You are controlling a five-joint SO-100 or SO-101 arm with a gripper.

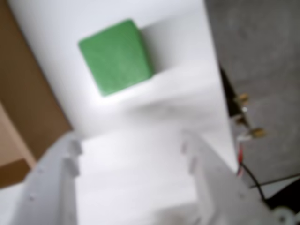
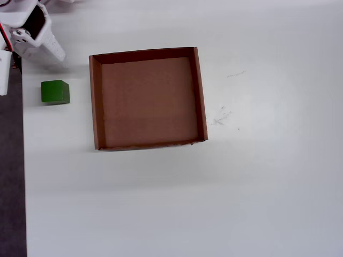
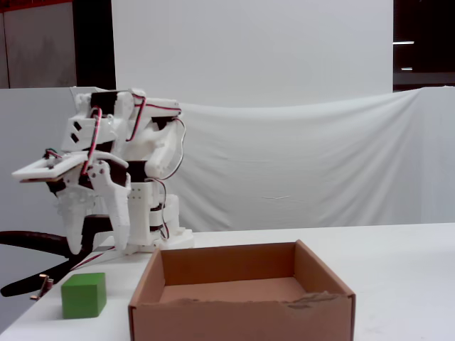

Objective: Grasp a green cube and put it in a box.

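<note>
The green cube (image 2: 54,92) rests on the white table, left of the box (image 2: 95,101) and a little apart from its left wall. It also shows in the fixed view (image 3: 83,295) and in the wrist view (image 1: 116,56), where it lies ahead of the jaws. My gripper (image 2: 31,60) hangs open and empty above the table, just behind the cube in the fixed view (image 3: 96,247). In the wrist view the gripper (image 1: 130,140) has both white fingers spread wide with only bare table between them. The brown cardboard box (image 3: 242,302) holds nothing.
The table's left edge runs close beside the cube, with dark floor (image 2: 10,187) beyond it. The arm's base (image 3: 153,227) stands at the back left. A white cloth backdrop (image 3: 298,170) hangs behind the table.
</note>
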